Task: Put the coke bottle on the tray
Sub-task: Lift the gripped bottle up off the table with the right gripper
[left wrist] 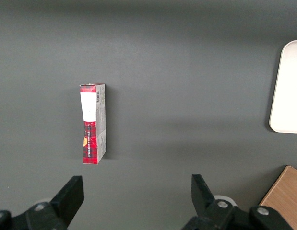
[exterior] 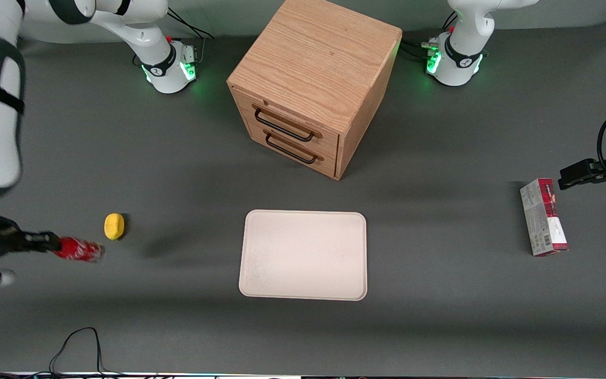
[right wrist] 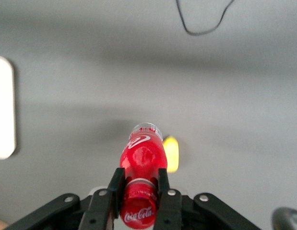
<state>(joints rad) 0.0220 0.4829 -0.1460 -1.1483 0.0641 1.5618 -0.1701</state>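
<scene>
My right gripper [exterior: 56, 245] is at the working arm's end of the table, lifted above the surface and shut on the coke bottle [exterior: 78, 249]. The small red bottle hangs roughly upright in the grip, held near its cap, with its clear base pointing down at the table. In the right wrist view the gripper [right wrist: 139, 179] has its two black fingers clamped on the neck of the bottle [right wrist: 141, 153]. The cream tray [exterior: 303, 255] lies flat in the middle of the table, well apart from the bottle. An edge of the tray [right wrist: 3, 115] shows in the right wrist view.
A yellow lemon-like object [exterior: 114, 226] lies close to the bottle, a little farther from the front camera. A wooden two-drawer cabinet [exterior: 311, 84] stands farther back than the tray. A red-and-white carton box [exterior: 543, 217] lies toward the parked arm's end. A black cable [exterior: 79, 345] loops near the front edge.
</scene>
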